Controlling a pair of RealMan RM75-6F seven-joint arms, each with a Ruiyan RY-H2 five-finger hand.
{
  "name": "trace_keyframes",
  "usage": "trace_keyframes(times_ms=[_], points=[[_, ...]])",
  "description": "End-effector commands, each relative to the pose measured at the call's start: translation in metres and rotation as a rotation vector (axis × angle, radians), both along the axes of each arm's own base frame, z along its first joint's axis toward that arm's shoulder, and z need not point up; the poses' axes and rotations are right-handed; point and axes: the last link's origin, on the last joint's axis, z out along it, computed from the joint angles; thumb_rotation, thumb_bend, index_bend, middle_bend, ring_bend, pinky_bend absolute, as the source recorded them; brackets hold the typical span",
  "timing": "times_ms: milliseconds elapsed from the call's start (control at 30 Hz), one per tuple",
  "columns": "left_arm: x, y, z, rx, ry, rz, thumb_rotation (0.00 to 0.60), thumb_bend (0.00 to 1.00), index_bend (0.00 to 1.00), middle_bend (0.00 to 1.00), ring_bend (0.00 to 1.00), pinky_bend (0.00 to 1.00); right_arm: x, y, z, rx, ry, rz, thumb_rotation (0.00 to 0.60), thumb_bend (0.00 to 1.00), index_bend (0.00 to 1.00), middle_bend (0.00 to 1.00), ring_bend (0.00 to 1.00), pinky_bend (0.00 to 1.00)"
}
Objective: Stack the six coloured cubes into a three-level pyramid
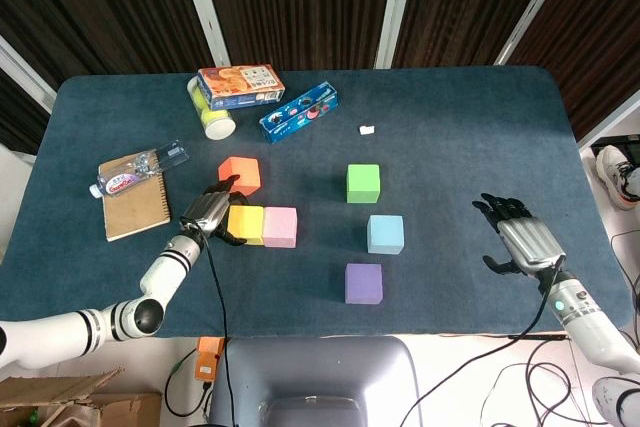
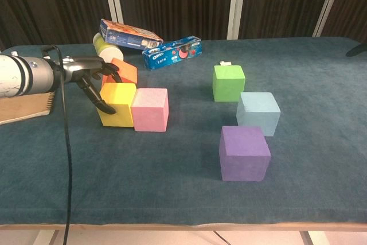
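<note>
1. Left hand [image 1: 208, 213] is low on the table [image 1: 450, 127], its fingers curled against the yellow cube [image 1: 245, 224], touching that cube's outer side and top edge; whether it truly grips or only presses, I cannot tell.
2. Touching the yellow cube on the side away from the hand sits the pink cube [image 1: 280, 226], the two flush in a row.
3. Just beyond the fingers, the orange cube [image 1: 240, 174] sits turned at an angle, close behind the yellow one; the chest view shows much of it past the fingers.
4. Further out from the left hand, toward the middle of the table: the purple cube [image 1: 364, 283] nearest the front edge, the light blue cube [image 1: 385, 233] just behind it, then the green cube [image 1: 363, 183] behind that. All three stand apart from one another, none stacked.
5. On the left hand's outer side lies a notebook [image 1: 132, 202] with a plastic bottle [image 1: 140, 169] lying on it.
6. Far beyond the hand sit a blue biscuit pack [image 1: 298, 112], an orange box [image 1: 240, 86] and a yellow-green tub [image 1: 212, 112].
7. Right hand [image 1: 523, 238] hangs well apart from every cube, fingers spread, holding nothing.
</note>
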Motion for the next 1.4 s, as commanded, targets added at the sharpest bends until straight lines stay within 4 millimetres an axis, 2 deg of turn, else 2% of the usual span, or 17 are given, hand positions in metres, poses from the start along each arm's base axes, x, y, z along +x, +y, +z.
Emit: trace_keyframes(times_ms=[33,267,667,1000,1400], points=[[0.0001,0.0013,-0.0009,0.005,0.003,0.002,0.6,0.14,0.49,0.03,0.0,0.08,-0.0005,0.0004,0.0017,-0.004,-0.001,-0.003,0.6,0.25,0.0,0.0,0.0,0.0],[-0.0022,0.003,-0.0041,0.005,0.005,0.012,0.6,0.13,0.41,0.03,0.0,0.08,-0.001,0.0012,0.0038,-0.006,-0.004,-0.006,0.6,0.25,0.0,0.0,0.0,0.0],[-0.0064,0.0019,-0.0069,-0.024,0.035,0.022,0.6,0.11,0.36,0.03,0.0,0.08,-0.0003,0.0018,0.0047,-0.009,-0.004,-0.005,0.6,0.25,0.0,0.0,0.0,0.0],[-0.0058,0.0004,-0.0059,-0.03,0.035,0.023,0.6,0.11,0.36,0.03,0.0,0.08,-0.0009,0.0019,0.0049,-0.009,-0.003,-0.008,0.6,0.25,0.0,0.0,0.0,0.0],[-0.0034,-0.0015,-0.0048,-0.025,0.029,0.022,0.6,0.1,0.43,0.03,0.0,0.08,-0.0012,0.0027,0.0058,-0.007,-0.002,-0.011,0.6,0.25,0.0,0.0,0.0,0.0]])
